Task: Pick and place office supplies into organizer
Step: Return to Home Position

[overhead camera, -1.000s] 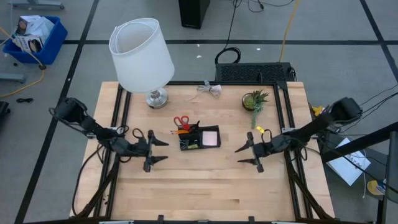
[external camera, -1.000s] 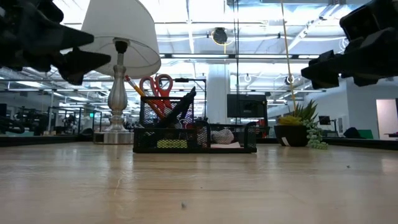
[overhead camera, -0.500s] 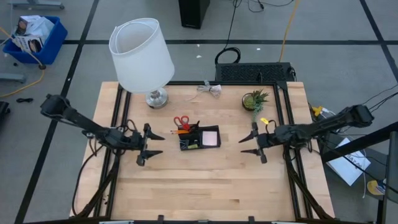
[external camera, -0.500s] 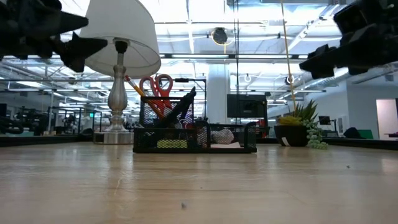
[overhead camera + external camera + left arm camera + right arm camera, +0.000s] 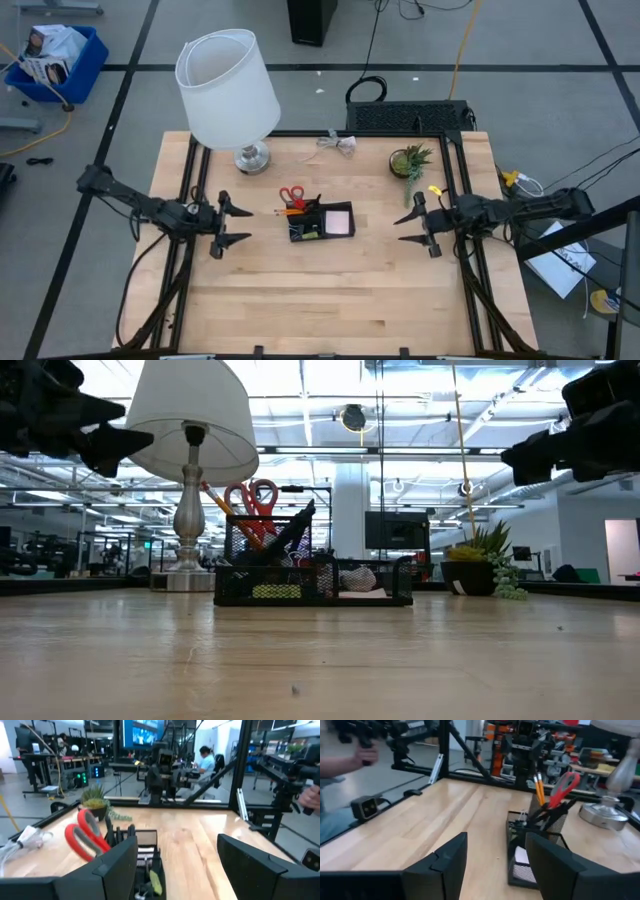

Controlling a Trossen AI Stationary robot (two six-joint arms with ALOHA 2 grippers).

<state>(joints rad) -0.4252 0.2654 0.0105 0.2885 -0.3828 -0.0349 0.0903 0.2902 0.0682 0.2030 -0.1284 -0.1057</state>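
Note:
The black mesh organizer (image 5: 320, 222) stands at the table's middle. Red-handled scissors (image 5: 291, 194), orange pencils (image 5: 290, 211) and dark pens stand upright in its cup (image 5: 262, 540). A pink sticky-note pad (image 5: 338, 221) lies flat in its low tray. My left gripper (image 5: 248, 225) hovers open to the organizer's left, pointing level at it, clear of the table. My right gripper (image 5: 398, 231) hovers open to the organizer's right, also level and facing it. Both wrist views show the organizer (image 5: 145, 862) (image 5: 535, 855) beyond empty fingers.
A white-shaded lamp (image 5: 228, 90) stands at the far left and a small potted plant (image 5: 410, 160) at the far right. A pale crumpled bit (image 5: 340, 143) lies at the far edge. Bare wood (image 5: 320, 300) spreads across the near half. A person sits beyond the table (image 5: 205, 757).
Both grippers have drawn back from the organizer and risen a little, the left toward the table's left edge and the right toward the right edge. Their fingers have stayed apart as before. The organizer and its contents have not moved.

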